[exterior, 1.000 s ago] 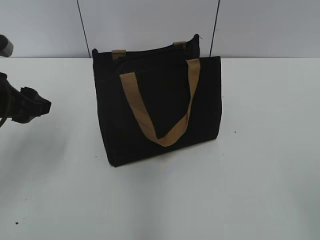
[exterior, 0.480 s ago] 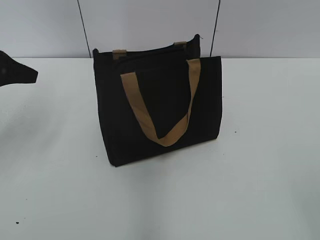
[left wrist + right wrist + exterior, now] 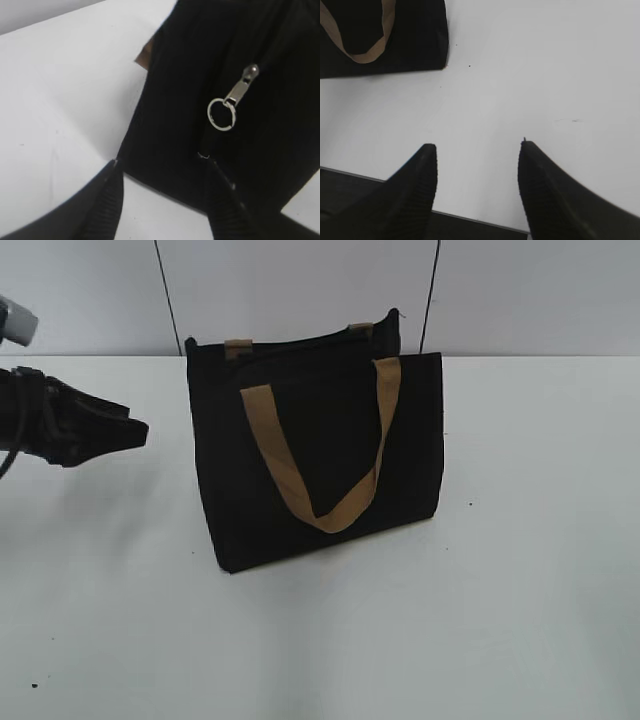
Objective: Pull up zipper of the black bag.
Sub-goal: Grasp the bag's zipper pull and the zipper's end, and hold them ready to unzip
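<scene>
The zipper (image 3: pixel 235 95) runs along the top of the black bag (image 3: pixel 315 455), which stands mid-table. The left gripper (image 3: pixel 162 172) has moved closer since a moment ago, fingers apart, not touching it; the right gripper (image 3: pixel 477 150) waits open, well apart

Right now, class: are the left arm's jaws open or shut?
Open. In the left wrist view the two dark fingers stand well apart, with bare table and the black bag between them; the zipper pull hangs ungripped.
</scene>
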Robot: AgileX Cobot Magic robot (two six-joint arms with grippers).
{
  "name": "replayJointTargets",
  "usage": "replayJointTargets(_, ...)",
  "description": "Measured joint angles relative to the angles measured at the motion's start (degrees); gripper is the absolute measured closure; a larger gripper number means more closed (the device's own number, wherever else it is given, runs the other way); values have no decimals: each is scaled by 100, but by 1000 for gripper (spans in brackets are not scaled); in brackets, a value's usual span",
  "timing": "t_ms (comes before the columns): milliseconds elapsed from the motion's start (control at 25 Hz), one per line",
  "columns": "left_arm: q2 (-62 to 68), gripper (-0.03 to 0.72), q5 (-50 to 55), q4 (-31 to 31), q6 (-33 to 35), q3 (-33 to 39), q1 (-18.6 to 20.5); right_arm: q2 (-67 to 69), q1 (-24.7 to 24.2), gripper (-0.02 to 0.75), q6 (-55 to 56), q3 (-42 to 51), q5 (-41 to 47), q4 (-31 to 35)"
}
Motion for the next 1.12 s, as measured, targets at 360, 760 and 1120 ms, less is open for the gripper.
replayJointTargets(360,1012,279,67,-905,1612,81,-545,2404,0,338,-520,-1699,48,0)
replayJointTargets(760,1385,282,115,-937,2358,-5,-984,4060,0,338,-1120,-2898,565,413)
replayJointTargets(1120,1452,282,82,-955,2332,-378,-984,4358,0,338,-1308,-2972,586,715)
